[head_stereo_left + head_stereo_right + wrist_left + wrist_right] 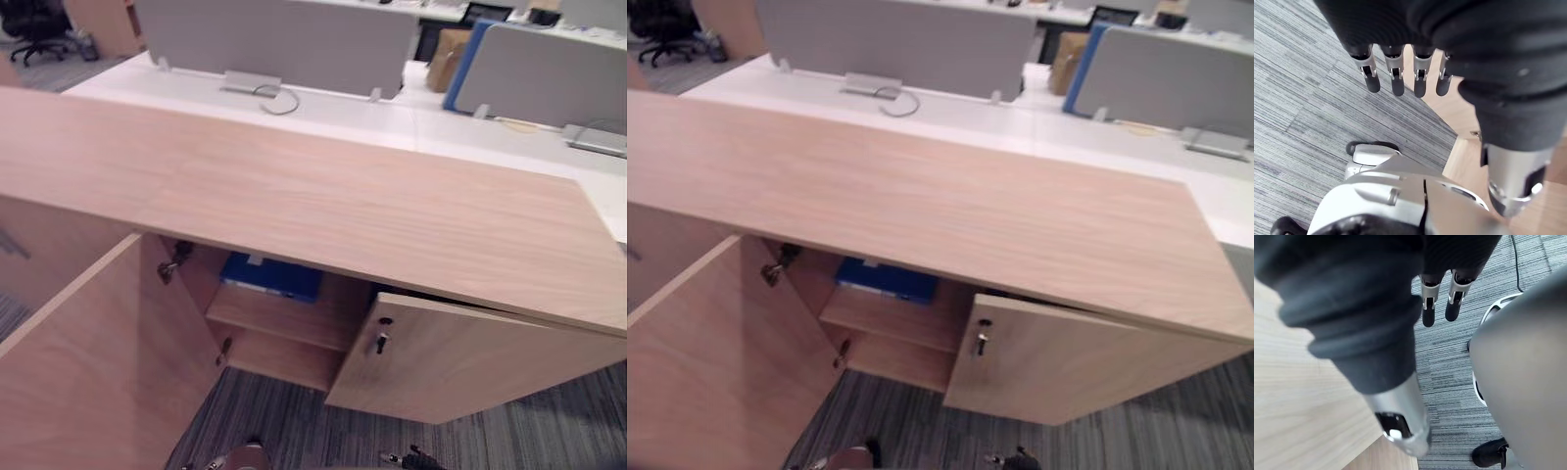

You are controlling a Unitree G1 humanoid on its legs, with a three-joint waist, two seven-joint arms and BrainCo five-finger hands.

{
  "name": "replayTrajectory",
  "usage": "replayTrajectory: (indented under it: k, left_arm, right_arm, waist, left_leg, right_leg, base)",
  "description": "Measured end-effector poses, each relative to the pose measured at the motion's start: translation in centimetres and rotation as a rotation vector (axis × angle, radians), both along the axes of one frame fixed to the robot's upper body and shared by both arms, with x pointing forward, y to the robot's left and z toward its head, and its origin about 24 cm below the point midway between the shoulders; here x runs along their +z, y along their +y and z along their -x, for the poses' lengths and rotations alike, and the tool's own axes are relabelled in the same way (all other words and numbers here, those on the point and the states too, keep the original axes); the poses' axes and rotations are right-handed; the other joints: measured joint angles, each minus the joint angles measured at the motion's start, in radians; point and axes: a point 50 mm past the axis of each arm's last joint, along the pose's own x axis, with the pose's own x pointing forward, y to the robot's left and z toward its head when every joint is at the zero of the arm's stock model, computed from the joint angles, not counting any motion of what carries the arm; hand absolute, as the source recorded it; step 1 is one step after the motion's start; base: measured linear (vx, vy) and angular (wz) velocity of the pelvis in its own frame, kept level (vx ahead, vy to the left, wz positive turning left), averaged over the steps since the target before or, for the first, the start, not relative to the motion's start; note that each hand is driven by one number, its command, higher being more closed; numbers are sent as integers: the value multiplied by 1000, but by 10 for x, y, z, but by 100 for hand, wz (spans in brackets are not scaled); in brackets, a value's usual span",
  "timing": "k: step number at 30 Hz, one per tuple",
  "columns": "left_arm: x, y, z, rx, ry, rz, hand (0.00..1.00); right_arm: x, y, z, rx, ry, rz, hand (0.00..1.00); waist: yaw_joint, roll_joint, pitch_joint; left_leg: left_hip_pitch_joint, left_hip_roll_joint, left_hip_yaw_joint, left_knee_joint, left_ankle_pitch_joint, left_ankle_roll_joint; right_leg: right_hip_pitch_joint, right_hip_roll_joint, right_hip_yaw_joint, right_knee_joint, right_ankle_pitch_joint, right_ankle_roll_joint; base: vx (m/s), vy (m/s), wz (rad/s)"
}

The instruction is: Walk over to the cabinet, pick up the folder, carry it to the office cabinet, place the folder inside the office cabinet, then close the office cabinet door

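Observation:
A blue folder (271, 275) lies flat on the shelf inside the low wooden office cabinet (323, 206), seen through the open left side. The cabinet's left door (88, 362) stands swung wide towards me. Its right door (460, 357) is slightly ajar and has a key in its lock (383, 338). My left hand (1396, 73) hangs over the grey carpet with straight fingers and holds nothing. My right hand (1440, 303) also hangs down beside the cabinet's wood, fingers straight and empty.
Behind the cabinet stands a white desk (323, 113) with grey dividers (284, 39), a blue-edged panel (465, 64) and a cardboard box (446, 57). A black office chair (34, 24) stands at the far left. Striped grey carpet (294, 426) lies before the cabinet.

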Motion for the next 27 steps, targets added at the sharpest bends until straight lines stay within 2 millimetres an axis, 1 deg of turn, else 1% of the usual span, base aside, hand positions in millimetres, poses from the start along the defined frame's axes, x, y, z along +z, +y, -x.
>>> replayTrajectory:
  k: [1, 2, 3, 4, 6, 7, 8, 9, 10, 11, 12, 13, 14, 15, 16, 17, 18, 19, 20, 21, 22, 23, 24, 25, 27]
  left_arm:
    - [0, 0, -2, 3, -8, 0, 0]
    - [0, 0, -2, 7, -6, 1, 0]
    - [0, 0, -1, 24, -4, 4, 0]
    - [0, 1, -1, 31, -4, 3, 0]
    - [1, 3, -2, 45, -9, 0, 0]
    - [1, 3, -2, 45, -9, -1, 0]
    - [1, 3, -6, 42, -20, -2, 0]
    - [2, 3, -9, 39, -28, -2, 0]
    - [2, 3, -10, 36, -30, -3, 0]
    - [3, 3, -14, 29, -40, -4, 0]
    - [3, 1, -16, 20, -53, 0, 0]
    - [3, -1, -15, 18, -53, 2, 0]
    - [2, -2, -13, 5, -44, 3, 0]
    - [2, -2, -13, -13, -41, -2, 0]
    - [2, -2, -13, -35, -35, -7, 0]
    - [2, -2, -13, -50, -33, -7, 0]
    - [2, -3, -14, -76, -32, -7, 0]
    - [2, -6, -14, -86, -36, 2, 0]
    - [1, -7, -13, -90, -31, 6, 0]
    - [0, -11, -10, -92, -21, 16, 0]
    - [-1, -13, -7, -111, -8, 18, 0]
    - [-2, -14, -7, -118, -5, 18, 0]
    - [-1, -13, -8, -138, -4, 10, 0]
    - [-1, -12, -8, -144, -6, 6, 0]
    - [-1, -12, -8, -143, -7, 6, 0]
  right_arm:
    - [0, 0, -1, -22, -4, -6, 0]
    - [0, 0, 0, -34, -3, -9, 0]
    - [0, 0, -1, -54, -6, -13, 0]
    - [0, 0, 0, -62, -5, -16, 0]
    - [0, 3, -2, -73, -12, -27, 0]
    - [0, 4, -2, -81, -12, -31, 0]
    - [0, 3, 0, -118, -13, -38, 0]
    - [-1, 3, 3, -140, -8, -42, 0]
    - [-1, 3, 4, -143, -7, -43, 0]
    - [-1, 3, 4, -146, -8, -42, 0]
    - [0, 0, 2, -150, -17, -34, 0]
    - [0, -2, 1, -150, -23, -30, 0]
    - [1, -3, 2, -157, -29, -25, 0]
    - [1, -3, 3, -167, -33, -26, 0]
    - [1, -4, 4, -178, -33, -28, 0]
    - [1, -4, 4, -179, -32, -28, 0]
    - [1, -6, 6, -202, -30, -27, 0]
    - [1, -7, 4, -206, -35, -24, 0]
    - [2, -11, 4, -205, -40, -13, 0]
    - [2, -16, 4, -206, -39, -1, 0]
    - [3, -20, 5, -207, -40, 8, 0]
    - [3, -20, 5, -207, -42, 10, 0]
    - [3, -19, 8, -213, -42, 9, 0]
    - [2, -18, 9, -222, -42, 2, 0]
    - [2, -16, 9, -220, -40, -5, 0]
  waist:
    - [0, -5, 15]
    - [3, -10, 18]
    - [8, -7, 21]
    - [11, -6, 23]
    - [12, -15, 30]
    - [10, -16, 32]
    - [6, -16, 34]
    - [9, -16, 36]
    - [9, -16, 36]
    - [1, -15, 35]
    - [-6, -3, 39]
    - [-5, 5, 38]
    - [-7, 14, 33]
    - [-9, 21, 36]
    - [-18, 21, 35]
    - [-22, 20, 36]
    - [-21, 25, 34]
    - [-17, 35, 36]
    - [-20, 50, 40]
    - [-25, 67, 36]
    - [-26, 75, 32]
    - [-28, 75, 31]
    - [-35, 70, 25]
    - [-35, 66, 22]
    - [-32, 59, 17]
  left_leg:
    - [-8, -12, 48, -13, -3, 34]
    - [-17, -9, 88, 0, -16, 52]
    - [-41, 2, 145, 44, -41, 67]
    - [-57, 3, 176, 70, -66, 89]
    - [-68, 4, 228, 97, -112, 94]
    - [-67, 10, 256, 103, -122, 95]
    - [-70, 4, 269, 112, -131, 93]
    - [-68, -30, 239, 101, -133, 98]
    - [-62, -55, 212, 80, -118, 99]
    - [-33, -109, 166, -12, -68, 109]
    - [24, -144, 130, -139, -2, 114]
    - [53, -153, 110, -194, 26, 111]
    - [101, -161, 73, -279, 72, 109]
    - [130, -164, 45, -326, 99, 108]
    - [158, -165, 8, -364, 123, 104]
    - [160, -168, -12, -364, 126, 100]
    - [161, -172, -49, -366, 132, 95]
    - [159, -166, -67, -368, 131, 93]
    - [160, -161, -83, -368, 129, 89]
    - [159, -157, -100, -368, 129, 88]
    - [164, -154, -135, -368, 132, 87]
    - [164, -154, -147, -367, 133, 84]
    - [160, -159, -187, -364, 136, 81]
    - [159, -166, -216, -364, 141, 74]
    - [154, -173, -246, -364, 153, 67]
  right_leg:
    - [2, -19, -32, -1, 8, 0]
    - [4, -29, -52, 0, 15, 11]
    - [16, -39, -89, 5, 18, 16]
    - [30, -47, -123, 8, 16, 19]
    - [46, -64, -161, 4, 16, 18]
    - [55, -67, -171, -3, 15, 18]
    - [77, -67, -179, -28, 14, 17]
    - [99, -68, -184, -52, 9, 1]
    - [107, -68, -185, -57, 5, -16]
    - [106, -69, -197, -42, 8, -29]
    - [96, -58, -214, -27, 6, -26]
    - [90, -45, -226, -24, 5, -24]
    - [77, -16, -248, -21, 5, -24]
    - [73, -2, -271, -22, 6, -25]
    - [71, 8, -286, -25, 9, -28]
    - [71, 8, -294, -24, 12, -27]
    - [74, 2, -322, 11, 27, -17]
    - [70, -6, -321, 60, 27, -17]
    - [59, -12, -308, 104, 26, -19]
    - [34, -24, -258, 176, 23, -31]
    - [-15, -34, -118, 290, 16, -51]
    - [-32, -37, -64, 319, 10, -51]
    - [-33, -26, 0, 327, -5, -48]
    - [-23, -20, 25, 302, -11, -37]
    - [11, -6, 23, 231, -20, -26]
  base:
    - [-29, 155, 104]
    - [-8, 170, 90]
    - [38, 182, 85]
    - [112, 208, 91]
    - [142, 164, 67]
    - [160, 128, 82]
    - [160, 95, 93]
    - [189, 105, 94]
    - [133, 45, 102]
    - [113, -3, 110]
    - [101, -14, 105]
    - [91, -26, 85]
    - [93, -28, 72]
    - [106, -49, 95]
    - [81, -50, 86]
    - [81, -76, 105]
    - [64, -70, 79]
    - [51, -66, 68]
    - [-1, -19, 46]
    - [-11, 14, 61]
    - [-5, 24, 63]
    - [12, 12, 80]
    - [24, -44, 85]
    - [23, -73, 84]
    - [11, -121, 55]
